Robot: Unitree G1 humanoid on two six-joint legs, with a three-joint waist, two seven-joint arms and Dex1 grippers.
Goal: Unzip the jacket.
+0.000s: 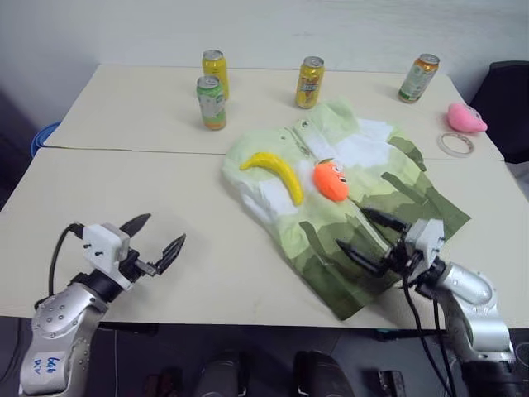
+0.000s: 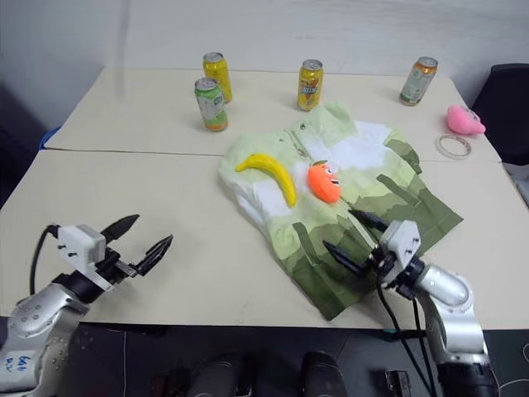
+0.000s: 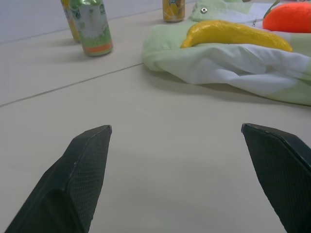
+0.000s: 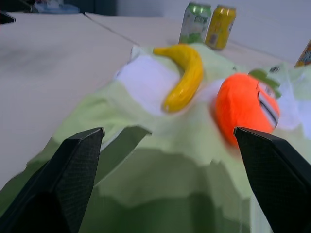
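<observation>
The jacket lies flat on the table, banded pale green, white and olive, collar toward the far side. Its zipper runs down the middle. A yellow banana and an orange plush toy rest on its upper part. My right gripper hovers open over the jacket's olive lower part, fingers pointing left across the fabric. My left gripper stands open above bare tabletop, well left of the jacket, with nothing between its fingers. The banana and the toy lie ahead of the right gripper.
Several drink cans stand at the table's far side: green, yellow, yellow, and one at far right. A pink toy and a tape ring lie at the right edge. A seam crosses the table.
</observation>
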